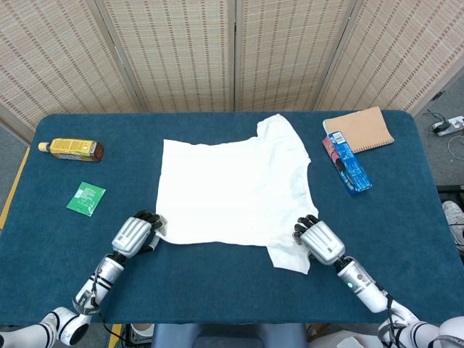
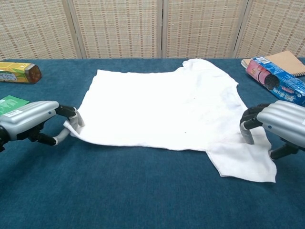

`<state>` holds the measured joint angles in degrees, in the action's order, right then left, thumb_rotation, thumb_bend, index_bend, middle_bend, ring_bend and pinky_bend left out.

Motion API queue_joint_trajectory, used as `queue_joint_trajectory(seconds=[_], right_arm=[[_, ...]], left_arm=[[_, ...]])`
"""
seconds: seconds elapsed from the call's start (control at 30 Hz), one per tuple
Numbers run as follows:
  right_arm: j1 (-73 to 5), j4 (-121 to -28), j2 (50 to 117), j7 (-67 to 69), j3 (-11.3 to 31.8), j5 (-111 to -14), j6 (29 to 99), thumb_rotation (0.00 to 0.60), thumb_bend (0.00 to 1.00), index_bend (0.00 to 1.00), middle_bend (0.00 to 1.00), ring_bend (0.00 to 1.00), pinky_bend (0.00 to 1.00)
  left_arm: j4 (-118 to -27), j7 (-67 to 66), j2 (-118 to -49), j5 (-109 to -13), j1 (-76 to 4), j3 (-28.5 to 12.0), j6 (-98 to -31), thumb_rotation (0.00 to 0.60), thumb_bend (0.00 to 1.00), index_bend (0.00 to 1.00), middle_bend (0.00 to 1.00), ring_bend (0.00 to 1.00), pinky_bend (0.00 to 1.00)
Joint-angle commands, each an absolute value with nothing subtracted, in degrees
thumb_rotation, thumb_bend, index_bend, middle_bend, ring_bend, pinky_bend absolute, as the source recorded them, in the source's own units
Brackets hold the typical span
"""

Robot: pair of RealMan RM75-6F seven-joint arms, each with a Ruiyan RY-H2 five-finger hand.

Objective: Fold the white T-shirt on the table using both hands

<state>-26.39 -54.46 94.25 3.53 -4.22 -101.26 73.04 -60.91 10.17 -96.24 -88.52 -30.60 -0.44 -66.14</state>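
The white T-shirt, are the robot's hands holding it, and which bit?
The left hand pinches the white T-shirt at its near left corner. The right hand rests on the near sleeve; whether it grips cannot be told.

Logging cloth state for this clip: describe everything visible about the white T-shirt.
The white T-shirt lies spread flat on the blue table, thin soft fabric, lightly wrinkled, unfolded. One sleeve points toward the screen, the other toward the robot. The left hand pinches its near left corner, slightly lifted; the right hand rests on the near sleeve, and whether it grips cannot be told.
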Motion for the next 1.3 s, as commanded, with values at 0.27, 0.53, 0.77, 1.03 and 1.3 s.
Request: queue_joint_trajectory(seconds=[0.27, 0.53, 0.77, 1.03, 1.3], right_arm=[[-27.84, -56.96, 94.06, 3.91, -4.17, -102.48, 74.84, 0.6, 0.49, 0.78, 0.48, 0.3, 0.28], [-29.0, -61.12, 92.68, 4.36, -4.77, -103.73, 75.45, 0.6, 0.49, 0.79, 0.49, 0.31, 0.28], [-29.3, -67.13, 88.89, 5.02, -5.73, -104.57, 76.15, 0.6, 0.5, 0.81, 0.51, 0.32, 0.28], [-30.11, -77.02, 81.54, 7.35, -7.57, -105.66, 75.41, 0.6, 0.5, 0.82, 0.52, 0.32, 0.28], [-29.37, -84.48, 74.66, 7.15, -9.01, -107.71, 77.6, 0.6, 0.5, 0.82, 0.52, 0.32, 0.28]], left_arm=[[-61.57, 13.53, -94.19, -88.14, -29.91, -1.0, -67.46, 0.6, 0.6, 0.76, 0.42, 0.36, 0.21], [-63.9, 16.95, -90.65, -88.52, -28.32, -0.37, -69.41, 0.6, 0.6, 0.76, 0.42, 0.37, 0.21], [-67.79, 18.85, -86.36, -89.26, -26.37, 0.92, -71.31, 0.6, 0.6, 0.76, 0.42, 0.37, 0.21], [-74.09, 19.92, -81.03, -91.13, -24.35, 3.49, -72.66, 0.6, 0.6, 0.76, 0.42, 0.37, 0.21], [-78.83, 19.24, -76.45, -92.55, -21.38, 5.34, -75.95, 0.6, 0.6, 0.76, 0.42, 0.37, 0.21]])
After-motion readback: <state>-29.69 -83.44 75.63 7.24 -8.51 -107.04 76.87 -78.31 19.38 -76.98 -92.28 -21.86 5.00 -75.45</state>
